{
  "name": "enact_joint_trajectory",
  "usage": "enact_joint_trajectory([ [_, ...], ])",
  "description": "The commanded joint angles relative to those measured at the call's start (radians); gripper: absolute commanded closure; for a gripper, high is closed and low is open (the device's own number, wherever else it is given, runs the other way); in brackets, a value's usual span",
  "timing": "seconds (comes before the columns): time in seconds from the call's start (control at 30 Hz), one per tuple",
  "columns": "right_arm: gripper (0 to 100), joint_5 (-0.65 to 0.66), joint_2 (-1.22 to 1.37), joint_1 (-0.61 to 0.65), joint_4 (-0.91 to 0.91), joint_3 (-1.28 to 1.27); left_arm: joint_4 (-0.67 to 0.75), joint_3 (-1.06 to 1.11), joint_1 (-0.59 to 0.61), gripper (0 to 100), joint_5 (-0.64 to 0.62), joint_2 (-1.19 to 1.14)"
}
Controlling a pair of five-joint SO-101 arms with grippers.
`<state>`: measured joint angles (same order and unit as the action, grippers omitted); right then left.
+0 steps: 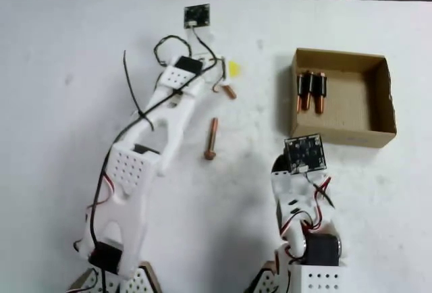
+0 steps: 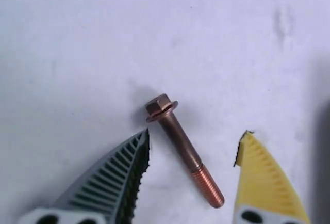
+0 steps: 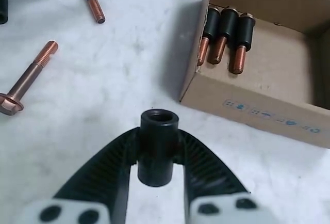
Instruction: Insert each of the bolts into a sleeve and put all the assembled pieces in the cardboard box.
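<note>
A: White table (image 1: 61, 50), a bit scuffed. Left side status?
B: Left gripper (image 2: 195, 137) is wide open and holds nothing. Its grey and yellow fingers sit either side of a bolt (image 2: 183, 149). That bolt lies flat between them, touching neither, head pointing away from the gripper.
A: Other bolt?
B: Second bolt (image 1: 212, 138) lies loose on the table between the two arms, nearer the left one, head toward the arm bases.
A: Right side?
B: Right gripper (image 3: 158, 140) is clamped on a black sleeve (image 3: 158, 162). Sleeve is upright with the bore facing up, near the box's front wall.
A: Box?
B: Cardboard box (image 3: 247, 105) is farthest right, open top. Three assembled pieces (image 3: 224, 33) lie side by side inside, against its left wall.
</note>
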<state>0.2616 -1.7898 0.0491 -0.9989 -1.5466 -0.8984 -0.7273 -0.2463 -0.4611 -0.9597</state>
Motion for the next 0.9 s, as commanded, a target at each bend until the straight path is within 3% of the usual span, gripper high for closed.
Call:
enact_joint_trajectory([
  [0.0,98.2,-0.002,-0.008,-0.002,0.021,0.005,0.046,-0.046,0.008,71,-0.009,0.007],
  [0.4,98.2,-0.002,-0.008,-0.002,0.021,0.005,0.118,-0.046,0.025,72,-0.009,-0.07],
  [0.67,98.1,-0.002,-0.008,-0.002,0.021,0.005,0.121,-0.046,0.025,98,-0.002,-0.07],
  [0.87,98.1,-0.002,-0.008,-0.002,0.021,0.005,0.115,-0.044,0.025,93,0.0,-0.07],
])
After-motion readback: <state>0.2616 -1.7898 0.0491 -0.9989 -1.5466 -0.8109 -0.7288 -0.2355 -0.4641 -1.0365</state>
